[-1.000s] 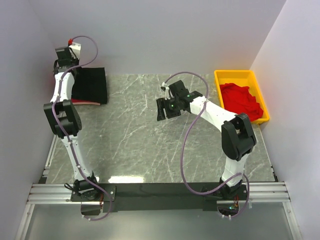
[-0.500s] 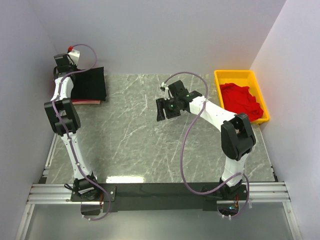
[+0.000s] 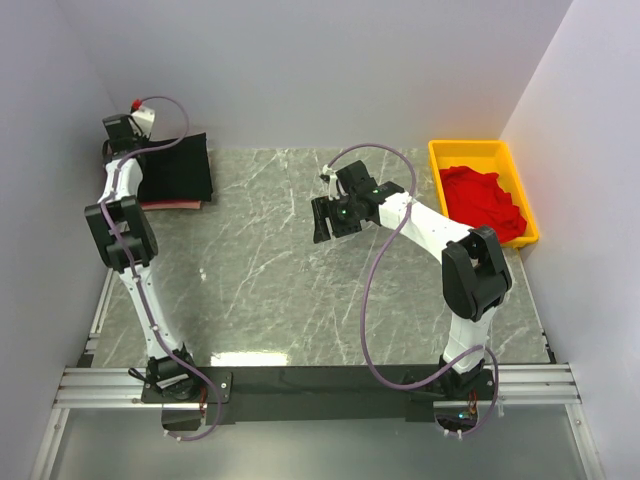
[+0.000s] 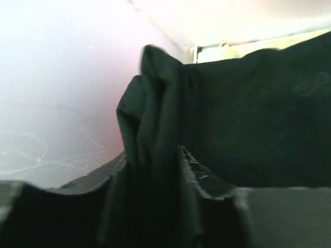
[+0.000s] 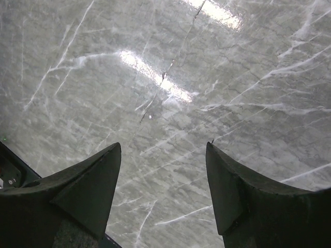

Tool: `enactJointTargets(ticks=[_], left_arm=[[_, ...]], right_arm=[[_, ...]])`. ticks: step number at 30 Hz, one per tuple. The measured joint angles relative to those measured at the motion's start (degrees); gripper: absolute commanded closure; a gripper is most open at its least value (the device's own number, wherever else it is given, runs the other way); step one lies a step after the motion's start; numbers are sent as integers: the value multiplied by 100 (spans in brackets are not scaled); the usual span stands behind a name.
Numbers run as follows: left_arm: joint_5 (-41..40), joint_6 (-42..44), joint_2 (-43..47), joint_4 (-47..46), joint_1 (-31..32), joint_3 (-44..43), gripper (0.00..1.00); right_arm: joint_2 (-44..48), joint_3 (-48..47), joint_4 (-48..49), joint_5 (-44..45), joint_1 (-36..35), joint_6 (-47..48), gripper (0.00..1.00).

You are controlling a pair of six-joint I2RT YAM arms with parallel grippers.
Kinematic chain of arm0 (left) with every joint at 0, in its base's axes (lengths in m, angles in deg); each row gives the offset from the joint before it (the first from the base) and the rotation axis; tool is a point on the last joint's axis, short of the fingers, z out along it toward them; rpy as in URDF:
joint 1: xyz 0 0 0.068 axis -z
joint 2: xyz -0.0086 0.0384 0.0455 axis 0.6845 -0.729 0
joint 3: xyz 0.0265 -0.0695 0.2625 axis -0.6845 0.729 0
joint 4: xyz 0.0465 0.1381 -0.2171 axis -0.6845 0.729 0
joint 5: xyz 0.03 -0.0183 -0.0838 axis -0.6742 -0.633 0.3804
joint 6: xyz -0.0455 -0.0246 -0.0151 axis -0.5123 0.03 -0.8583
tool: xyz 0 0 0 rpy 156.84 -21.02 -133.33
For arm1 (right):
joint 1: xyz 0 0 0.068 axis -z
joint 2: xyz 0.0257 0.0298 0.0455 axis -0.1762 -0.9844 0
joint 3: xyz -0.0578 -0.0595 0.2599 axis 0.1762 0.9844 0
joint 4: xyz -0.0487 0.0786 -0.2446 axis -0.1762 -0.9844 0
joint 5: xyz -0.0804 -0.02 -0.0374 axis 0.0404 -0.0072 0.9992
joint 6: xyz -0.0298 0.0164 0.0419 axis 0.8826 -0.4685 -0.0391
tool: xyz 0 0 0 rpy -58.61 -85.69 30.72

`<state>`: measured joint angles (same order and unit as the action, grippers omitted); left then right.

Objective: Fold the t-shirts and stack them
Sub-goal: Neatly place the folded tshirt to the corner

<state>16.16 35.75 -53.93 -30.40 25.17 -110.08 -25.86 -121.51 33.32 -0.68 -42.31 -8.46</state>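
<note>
The black t-shirt [image 3: 182, 170] lies folded at the far left of the table on a red t-shirt [image 3: 170, 205], of which only an edge shows. My left gripper [image 3: 132, 148] is at the black shirt's far left corner. In the left wrist view a bunched fold of the black t-shirt [image 4: 155, 119] stands between the fingers of my left gripper [image 4: 150, 170]. Dark on dark hides whether they still pinch it. More red t-shirts [image 3: 485, 200] lie crumpled in the yellow tray. My right gripper [image 3: 322, 220] [image 5: 163, 150] hangs open over bare marble at mid-table, holding nothing.
The yellow tray [image 3: 437, 152] stands at the far right against the right wall. White walls close in the table on the left, back and right. The marble table top [image 3: 260, 270] runs between the two arms.
My left gripper has shifted a little left and down, tugging the black shirt's far edge with it. The right arm has not moved.
</note>
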Motion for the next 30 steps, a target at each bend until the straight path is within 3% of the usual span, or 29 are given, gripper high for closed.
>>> enactJointTargets(ticks=[10,16,19,22,23,26,30], left_arm=[[111,-282,90,417,-317,-227,27],[407,-647,651,616,-378,-107,28],[680,-942,861,719,-435,-271,33],[1073,-1281,1095,693,-549,-299,49],[1207,-1375,1158,684,-581,-297,58],[1491,-1659,1235,660,-667,-393,71],[1508,-1921,901,669,-673,-793,76]], right_arm=[[11,0,-22,37,0,103,23],[118,24,-24,35,0,131,23],[153,22,-24,22,2,170,23],[155,22,-33,-28,17,195,24],[155,22,-39,-50,31,197,24],[155,24,-61,-98,44,214,25],[157,57,-70,-153,90,212,26]])
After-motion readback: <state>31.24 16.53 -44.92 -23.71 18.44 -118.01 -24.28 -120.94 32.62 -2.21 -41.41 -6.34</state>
